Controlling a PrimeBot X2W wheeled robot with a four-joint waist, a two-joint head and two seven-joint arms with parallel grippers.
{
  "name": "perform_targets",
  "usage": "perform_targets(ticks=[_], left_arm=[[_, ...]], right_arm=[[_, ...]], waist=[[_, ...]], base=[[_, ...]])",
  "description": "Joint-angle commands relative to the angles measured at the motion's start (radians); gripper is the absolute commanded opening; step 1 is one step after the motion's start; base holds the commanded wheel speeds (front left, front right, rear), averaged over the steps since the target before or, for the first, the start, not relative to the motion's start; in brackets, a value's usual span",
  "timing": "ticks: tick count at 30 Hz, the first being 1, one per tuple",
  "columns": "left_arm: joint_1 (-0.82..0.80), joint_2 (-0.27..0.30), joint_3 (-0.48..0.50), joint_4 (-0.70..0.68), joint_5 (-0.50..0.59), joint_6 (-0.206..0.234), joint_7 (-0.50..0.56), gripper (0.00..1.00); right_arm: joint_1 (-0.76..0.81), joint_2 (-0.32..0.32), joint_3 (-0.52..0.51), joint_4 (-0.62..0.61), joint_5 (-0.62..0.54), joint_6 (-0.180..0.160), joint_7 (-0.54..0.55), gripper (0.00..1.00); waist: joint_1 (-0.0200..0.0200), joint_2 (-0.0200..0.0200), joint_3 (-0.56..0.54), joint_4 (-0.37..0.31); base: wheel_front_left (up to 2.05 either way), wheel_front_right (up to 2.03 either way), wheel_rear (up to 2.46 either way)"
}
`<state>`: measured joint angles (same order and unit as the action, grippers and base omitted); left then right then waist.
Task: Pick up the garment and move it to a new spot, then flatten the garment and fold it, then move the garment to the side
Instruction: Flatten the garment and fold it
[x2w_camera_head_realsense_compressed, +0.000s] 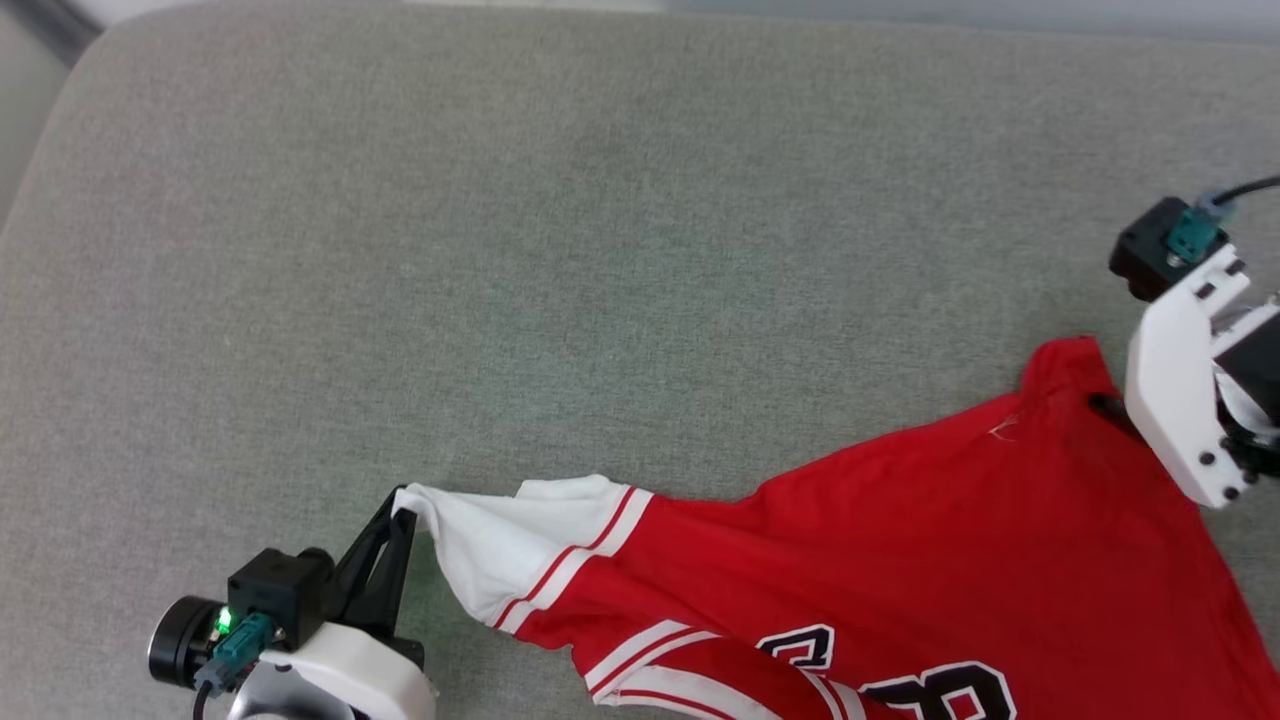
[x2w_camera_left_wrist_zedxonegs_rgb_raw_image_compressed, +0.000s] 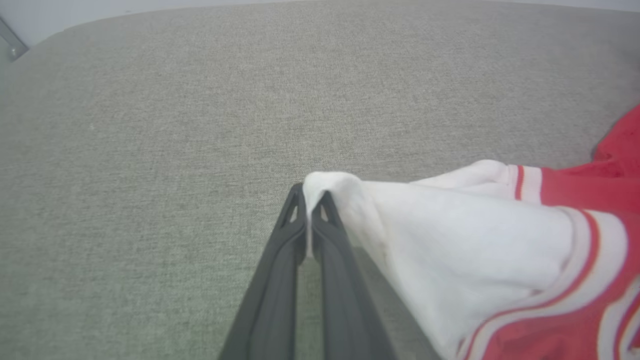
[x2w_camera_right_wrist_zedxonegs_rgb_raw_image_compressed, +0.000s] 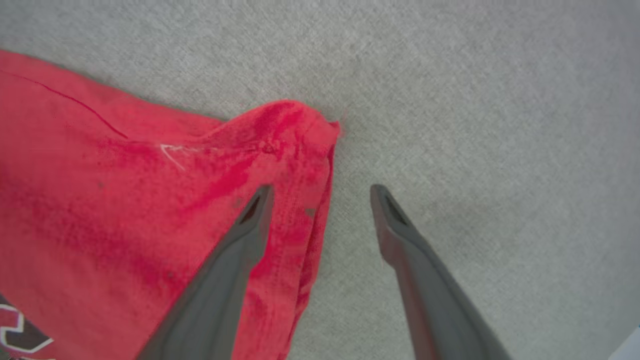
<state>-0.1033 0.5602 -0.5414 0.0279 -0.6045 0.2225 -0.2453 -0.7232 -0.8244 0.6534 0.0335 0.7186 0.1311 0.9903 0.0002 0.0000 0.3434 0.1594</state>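
Red jersey cloth covers the lower right of my head view: the garment (x2w_camera_head_realsense_compressed: 900, 530) lies spread on the grey cushioned surface (x2w_camera_head_realsense_compressed: 600, 200), with its black numerals (x2w_camera_head_realsense_compressed: 930, 690) at the bottom edge. At lower left, my left pincer (x2w_camera_head_realsense_compressed: 402, 500) is clamped tight on the tip of the white sleeve (x2w_camera_head_realsense_compressed: 480, 550), which is drawn out to a point. At the right edge, my right pincer (x2w_camera_right_wrist_zedxonegs_rgb_raw_image_compressed: 320, 192) stands wide apart. One finger is over the red corner, the other over bare grey, and it grips nothing.
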Motion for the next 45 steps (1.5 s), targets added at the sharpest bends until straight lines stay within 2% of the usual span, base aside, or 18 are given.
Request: perform_targets(ticks=[1,5,9,11,14,21,26,31,39,45], left_arm=[[-0.023,-0.005,0.001,0.004,0.006,-0.005,-0.006,0.00],[-0.054,-0.017,-0.001,0.013,0.016,-0.014,-0.008,0.00],[-0.067,-0.026,-0.004,0.026,0.020,-0.017,-0.012,0.00],[-0.066,-0.030,-0.004,0.032,0.020,-0.018,-0.013,0.00],[-0.060,-0.030,-0.002,0.041,0.018,-0.017,-0.013,0.00],[-0.076,-0.009,0.002,0.043,0.033,-0.026,-0.014,0.00],[-0.150,0.021,-0.004,0.047,0.054,-0.058,0.017,0.00],[-0.264,0.043,0.000,0.022,0.074,-0.080,0.068,0.00],[-0.525,0.046,0.033,0.026,0.086,-0.128,0.135,0.00],[-0.789,0.042,0.054,0.063,0.110,-0.181,0.186,0.00]], right_arm=[[-0.036,0.027,0.028,0.045,-0.006,-0.001,-0.014,1.00],[-0.072,0.074,0.088,0.157,-0.002,-0.001,-0.056,1.00],[-0.029,0.087,0.206,0.234,0.032,0.001,-0.058,1.00],[-0.023,0.083,0.236,0.249,0.047,0.001,-0.083,0.00],[-0.039,0.080,0.237,0.264,0.066,0.001,-0.118,0.00],[-0.137,0.062,0.220,0.252,0.085,-0.001,-0.329,0.00],[-0.147,0.042,0.230,0.250,0.111,-0.001,-0.471,0.00],[-0.176,0.030,0.224,0.238,0.126,-0.001,-0.565,0.00],[-0.288,0.077,0.121,0.273,0.068,-0.001,-0.689,0.00],[-0.425,0.157,0.003,0.335,-0.041,-0.001,-0.716,0.00]], waist=[[-0.0002,0.0000,0.038,0.022],[-0.0002,0.0000,0.072,0.041],[-0.0002,0.0000,0.082,0.050],[-0.0002,0.0000,0.079,0.050],[-0.0002,0.0000,0.067,0.044],[-0.0002,0.0000,-0.026,0.014],[-0.0002,0.0000,-0.113,-0.005],[-0.0002,0.0000,-0.171,-0.046],[-0.0002,0.0000,-0.148,-0.112],[-0.0002,0.0000,-0.074,-0.143]], base=[[0.00,0.00,0.00],[0.00,0.00,0.00],[0.00,0.00,0.00],[0.00,0.00,0.00],[0.00,0.00,0.00],[0.00,0.00,0.00],[0.00,0.00,0.00],[0.00,0.00,0.00],[0.00,0.00,0.00],[0.00,0.00,0.00]])
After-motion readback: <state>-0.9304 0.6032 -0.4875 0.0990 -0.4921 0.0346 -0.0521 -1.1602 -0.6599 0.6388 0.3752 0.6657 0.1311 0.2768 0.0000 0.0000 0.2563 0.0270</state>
